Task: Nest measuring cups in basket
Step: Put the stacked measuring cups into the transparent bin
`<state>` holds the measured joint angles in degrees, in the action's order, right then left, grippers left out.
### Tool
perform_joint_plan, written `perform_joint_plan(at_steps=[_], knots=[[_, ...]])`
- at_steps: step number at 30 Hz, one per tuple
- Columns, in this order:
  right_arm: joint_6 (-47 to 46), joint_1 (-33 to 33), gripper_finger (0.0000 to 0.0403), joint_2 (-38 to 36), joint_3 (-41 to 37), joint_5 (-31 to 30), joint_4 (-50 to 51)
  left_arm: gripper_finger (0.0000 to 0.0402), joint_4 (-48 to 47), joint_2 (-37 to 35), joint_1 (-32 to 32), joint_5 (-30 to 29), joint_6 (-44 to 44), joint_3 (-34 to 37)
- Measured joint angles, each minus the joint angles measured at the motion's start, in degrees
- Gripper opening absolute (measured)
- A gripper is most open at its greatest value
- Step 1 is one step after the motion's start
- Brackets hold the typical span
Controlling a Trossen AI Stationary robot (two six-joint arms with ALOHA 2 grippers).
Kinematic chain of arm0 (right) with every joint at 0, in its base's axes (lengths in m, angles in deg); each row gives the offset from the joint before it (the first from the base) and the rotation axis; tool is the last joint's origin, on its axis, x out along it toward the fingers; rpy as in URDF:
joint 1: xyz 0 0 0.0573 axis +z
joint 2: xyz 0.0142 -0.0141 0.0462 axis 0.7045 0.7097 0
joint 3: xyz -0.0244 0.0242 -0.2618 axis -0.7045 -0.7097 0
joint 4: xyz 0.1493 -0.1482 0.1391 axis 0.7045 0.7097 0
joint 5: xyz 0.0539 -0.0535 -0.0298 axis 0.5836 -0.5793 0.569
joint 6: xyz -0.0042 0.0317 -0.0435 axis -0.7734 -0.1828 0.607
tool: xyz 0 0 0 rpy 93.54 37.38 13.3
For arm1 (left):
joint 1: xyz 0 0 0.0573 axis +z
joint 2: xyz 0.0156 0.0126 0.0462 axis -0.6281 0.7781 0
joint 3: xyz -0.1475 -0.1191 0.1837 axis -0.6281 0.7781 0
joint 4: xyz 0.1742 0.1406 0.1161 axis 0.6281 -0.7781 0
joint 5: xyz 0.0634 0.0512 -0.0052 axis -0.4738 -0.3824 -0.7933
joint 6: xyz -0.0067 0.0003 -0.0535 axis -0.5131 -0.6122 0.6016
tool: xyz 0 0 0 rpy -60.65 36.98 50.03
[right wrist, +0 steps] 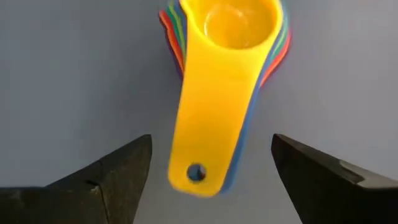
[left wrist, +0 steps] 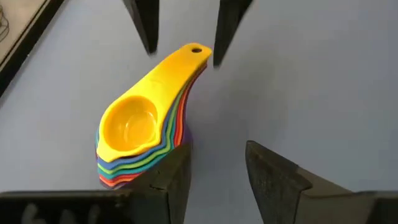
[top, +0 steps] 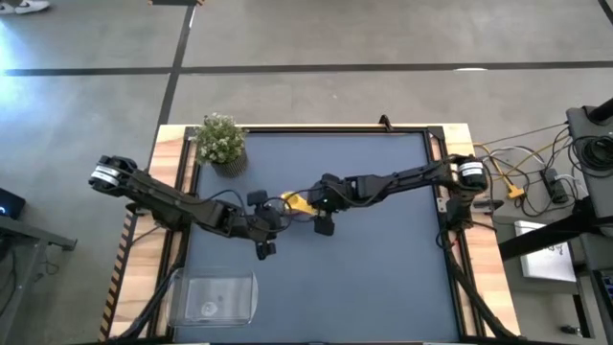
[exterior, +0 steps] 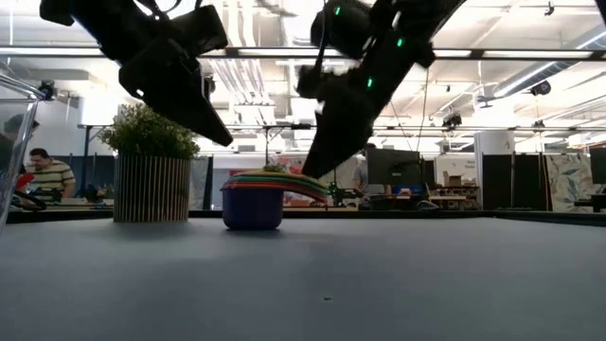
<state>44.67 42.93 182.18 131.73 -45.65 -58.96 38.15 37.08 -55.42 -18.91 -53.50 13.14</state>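
Note:
The measuring cups point(top: 297, 202) sit nested in one stack on the dark mat, yellow on top, and the bottom cup's base point(exterior: 252, 216) rests on the table. My right gripper point(right wrist: 211, 171) is open, with one finger on each side of the handles' free end point(right wrist: 196, 174) and a gap on both sides. My left gripper point(left wrist: 214, 177) is open and hovers by the bowl end point(left wrist: 127, 124), with the stack outside its gap. In the low view both grippers point(exterior: 213, 128) point(exterior: 317, 161) slant down toward the stack. The clear basket point(top: 220, 297) stands near the table's near-left corner.
A small potted plant point(top: 222, 142) stands at the far-left corner of the mat, behind the stack in the low view point(exterior: 147, 175). The basket's clear wall point(exterior: 14, 142) shows at the low view's left edge. The mat has raised black borders point(top: 460, 240). People sit in the room beyond.

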Motion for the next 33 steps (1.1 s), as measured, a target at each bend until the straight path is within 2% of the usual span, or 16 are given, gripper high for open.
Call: perform_joint_plan(at_steps=[5, 9, 12, 19, 23, 27, 33], knots=[[-0.06, 0.58, 0.0310, -5.45, -0.44, -0.39, 1.08, 0.0127, 0.99, 0.90, -0.06, -0.02, 0.88, 0.04], [-0.77, -0.53, 0.0282, -9.09, -2.37, -7.23, 1.37, 0.0117, 1.18, 2.93, 0.02, 0.54, 3.68, 0.07], [-2.01, -1.91, 0.0224, -10.26, -5.11, -8.95, 0.93, 0.0111, 2.22, 5.54, 0.11, 1.71, 3.72, 0.12], [-2.91, -5.09, 0.0031, -9.63, -13.13, -8.31, -8.33, 0.0078, 5.61, 9.63, 0.19, 3.77, 3.65, 0.17], [-3.85, -5.31, 0.0015, -9.58, -15.52, -7.62, -12.69, 0.0045, 5.73, 10.88, 1.41, 3.78, 4.13, 0.17], [-4.30, -5.30, 0.0009, -9.01, -15.54, -6.69, -12.70, 0.0020, 5.69, 11.43, 3.83, 3.82, 4.82, 0.17], [-4.63, -5.30, 0.0008, -5.64, -15.18, -5.25, -13.52, 0.0001, 5.27, 11.07, 6.83, 3.95, 5.68, 0.17]])
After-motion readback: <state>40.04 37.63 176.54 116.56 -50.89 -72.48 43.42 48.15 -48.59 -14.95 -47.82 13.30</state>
